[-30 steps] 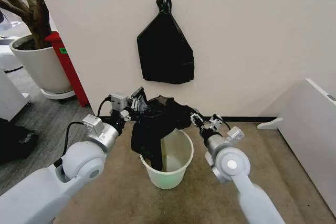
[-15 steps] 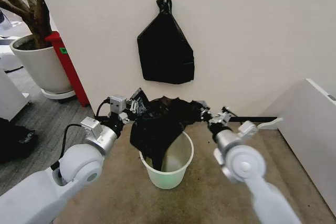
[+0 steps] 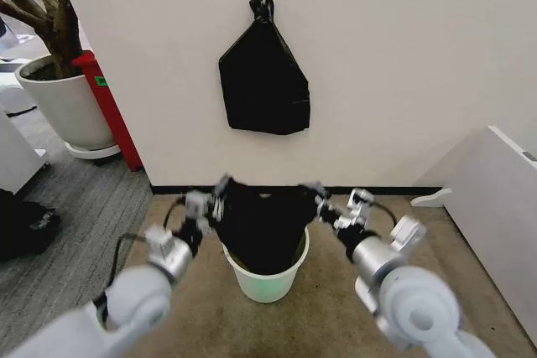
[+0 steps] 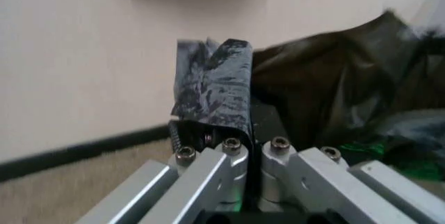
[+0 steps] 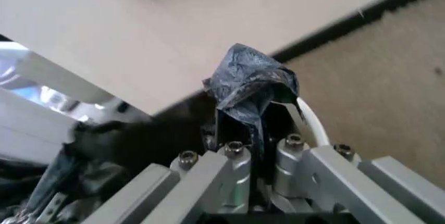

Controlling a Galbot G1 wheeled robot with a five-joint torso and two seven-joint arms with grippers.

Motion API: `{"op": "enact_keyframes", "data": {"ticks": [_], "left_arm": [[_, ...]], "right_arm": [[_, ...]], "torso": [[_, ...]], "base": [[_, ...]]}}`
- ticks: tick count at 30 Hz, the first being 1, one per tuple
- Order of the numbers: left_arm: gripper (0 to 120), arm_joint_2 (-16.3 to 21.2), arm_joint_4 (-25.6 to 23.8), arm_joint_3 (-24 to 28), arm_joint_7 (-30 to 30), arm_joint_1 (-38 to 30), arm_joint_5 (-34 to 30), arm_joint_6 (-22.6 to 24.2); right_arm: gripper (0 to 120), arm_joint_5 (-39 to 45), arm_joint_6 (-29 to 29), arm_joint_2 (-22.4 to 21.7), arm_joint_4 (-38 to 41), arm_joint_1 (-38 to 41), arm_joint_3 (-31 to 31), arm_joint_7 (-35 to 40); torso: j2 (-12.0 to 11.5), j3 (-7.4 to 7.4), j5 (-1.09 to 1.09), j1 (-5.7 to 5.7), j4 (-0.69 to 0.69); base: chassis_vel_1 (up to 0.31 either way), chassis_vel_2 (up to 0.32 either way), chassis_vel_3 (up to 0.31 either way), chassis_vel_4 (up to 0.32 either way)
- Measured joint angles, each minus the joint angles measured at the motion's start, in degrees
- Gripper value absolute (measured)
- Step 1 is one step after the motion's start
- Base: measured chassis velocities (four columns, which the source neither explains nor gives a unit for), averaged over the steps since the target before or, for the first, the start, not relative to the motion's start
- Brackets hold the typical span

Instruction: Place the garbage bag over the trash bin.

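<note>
Both grippers pinch the garbage bag (image 3: pixel 262 225) by its mouth hem: left gripper (image 3: pixel 220 193) at 9 o'clock of the trash bin (image 3: pixel 267 278), right gripper (image 3: pixel 316 197) at 3. Body droops inside. Thin, light, slippery film, so I'd grip bunched hem.

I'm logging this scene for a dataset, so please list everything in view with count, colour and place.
garbage bag: one, black, stretched between both end effectors over the trash bin's mouth.
trash bin: one, cream-white, on the carpet by the wall.
knotted bag bundle: one, black, hanging on the wall above the bin.
plant pot: one, white, far left, holding a tree.
red object: one, leaning at the wall's corner beside the pot.
white furniture: one, at the right.
left end effector: one, silver, shut on the bag's left edge.
right end effector: one, silver, shut on the bag's right edge.
</note>
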Motion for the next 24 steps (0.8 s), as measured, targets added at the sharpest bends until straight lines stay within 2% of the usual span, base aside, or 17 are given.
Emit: {"op": "enact_keyframes", "data": {"ticks": [3, 7, 10, 11, 12, 14, 19, 24], "left_arm": [[0, -0.01, -0.83, -0.98, -0.49, 1.76, 0.5, -0.18], [0, 1.01, -4.72, -2.66, -2.13, 3.33, 0.05, -0.19], [0, 2.79, -10.68, -3.9, -3.8, 6.04, -1.12, 0.21], [0, 2.92, -11.27, -4.03, -3.96, 6.46, -1.18, 0.27], [0, 3.31, -13.91, -4.72, -4.95, 9.46, -0.98, 0.51], [0, 2.94, -15.44, -5.36, -6.68, 13.07, 0.37, 0.51], [0, 0.64, -14.45, -5.36, -10.66, 16.66, 2.87, 0.78], [0, -1.15, -12.79, -5.08, -16.82, 18.63, 4.02, 3.97]], "right_arm": [[0, 0.31, -0.06, -0.06, 1.51, -0.41, -0.15, 0.79], [0, 2.44, -0.05, -1.2, 6.09, 0.46, 0.51, 2.67], [0, 5.91, -0.07, -2.55, 11.27, 0.57, 1.91, 5.43], [0, 6.12, -0.08, -2.64, 11.53, 0.49, 1.99, 5.61], [0, 7.02, -0.44, -3.23, 12.91, -0.97, 2.49, 7.11], [0, 5.82, -1.51, -3.41, 13.18, -3.71, 2.63, 7.62], [0, 1.74, -3.67, -2.49, 13.23, -8.11, 1.81, 8.1], [0, -0.24, -5.0, -1.42, 12.81, -11.18, 1.04, 11.22]], "torso": [[0.0, 0.0, -0.01, 0.0, -0.01], [0.0, 0.0, -0.01, 0.0, 0.0], [0.0, 0.0, 0.0, 0.0, -0.02], [0.0, 0.0, 0.0, 0.0, -0.02], [0.01, -0.01, 0.0, 0.0, 0.0], [0.01, -0.01, 0.0, 0.0, -0.01], [0.01, -0.01, 0.0, 0.0, -0.01], [0.01, 0.0, -0.01, 0.0, -0.01]], "base": [[0.0, 0.0, 0.0, 0.0], [0.0, 0.0, 0.0, 0.0], [0.0, 0.0, 0.0, 0.0], [0.0, 0.0, 0.0, 0.0], [0.0, 0.0, 0.0, 0.0], [0.0, 0.0, 0.0, 0.0], [0.0, 0.0, 0.0, 0.0], [0.0, 0.0, 0.0, 0.0]]}}
